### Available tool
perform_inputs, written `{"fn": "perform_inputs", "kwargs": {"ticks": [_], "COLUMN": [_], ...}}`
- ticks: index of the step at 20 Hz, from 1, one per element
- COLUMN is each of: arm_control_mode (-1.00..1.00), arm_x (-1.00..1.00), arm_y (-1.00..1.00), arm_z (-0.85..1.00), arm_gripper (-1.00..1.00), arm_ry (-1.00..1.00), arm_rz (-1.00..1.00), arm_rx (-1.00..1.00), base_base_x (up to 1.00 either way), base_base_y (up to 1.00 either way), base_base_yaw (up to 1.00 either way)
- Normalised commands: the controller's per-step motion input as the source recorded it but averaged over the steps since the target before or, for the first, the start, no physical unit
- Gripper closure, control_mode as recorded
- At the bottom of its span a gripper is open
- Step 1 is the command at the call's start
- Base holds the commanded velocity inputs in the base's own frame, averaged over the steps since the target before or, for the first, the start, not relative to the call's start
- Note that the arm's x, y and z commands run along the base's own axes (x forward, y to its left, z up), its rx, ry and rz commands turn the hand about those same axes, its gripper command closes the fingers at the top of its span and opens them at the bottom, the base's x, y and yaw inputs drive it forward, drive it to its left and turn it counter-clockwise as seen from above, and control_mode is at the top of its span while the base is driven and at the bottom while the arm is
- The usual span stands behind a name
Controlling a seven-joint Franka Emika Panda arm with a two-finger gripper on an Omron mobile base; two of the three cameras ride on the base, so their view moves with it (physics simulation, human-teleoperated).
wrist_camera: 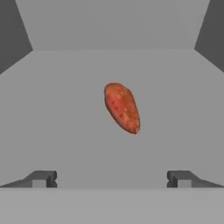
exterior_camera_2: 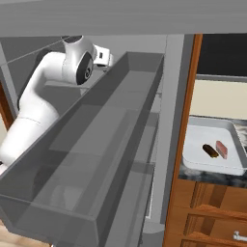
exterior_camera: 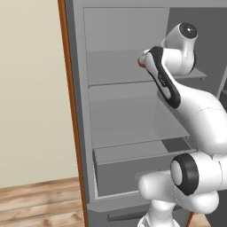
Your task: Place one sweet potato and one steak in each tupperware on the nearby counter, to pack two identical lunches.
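Observation:
In the hand view an orange-red sweet potato lies on a grey fridge shelf. My gripper is open, its two fingertips spread wide just short of the sweet potato, with nothing between them. From the left base view my arm reaches onto the upper shelf, and a sliver of orange sweet potato shows at the hand. On the counter to the right sits a white tupperware holding a dark brown sweet potato and a pale pink steak side by side.
The open fridge door's long grey bin crosses the right base view between my arm and the counter. Grey shelves stack below the upper one. Brown wooden drawers sit under the counter. An orange-brown cabinet edge borders the fridge.

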Motion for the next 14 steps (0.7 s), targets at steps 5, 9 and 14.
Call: {"fn": "perform_inputs", "kwargs": {"ticks": [5, 9, 14], "arm_control_mode": [-1.0, -1.0, -1.0], "arm_x": [0.58, 0.48, 0.45], "arm_y": [0.0, -0.04, -0.04], "arm_z": [-0.06, 0.0, 0.0], "arm_gripper": [-1.0, -1.0, -1.0], "arm_ry": [0.0, 0.01, 0.04], "arm_rz": [0.1, 0.05, 0.01], "arm_rx": [-0.01, -0.05, -0.09], "base_base_x": [0.0, 0.0, 0.0], "base_base_y": [0.0, 0.0, 0.0], "base_base_yaw": [0.0, 0.0, 0.0]}}
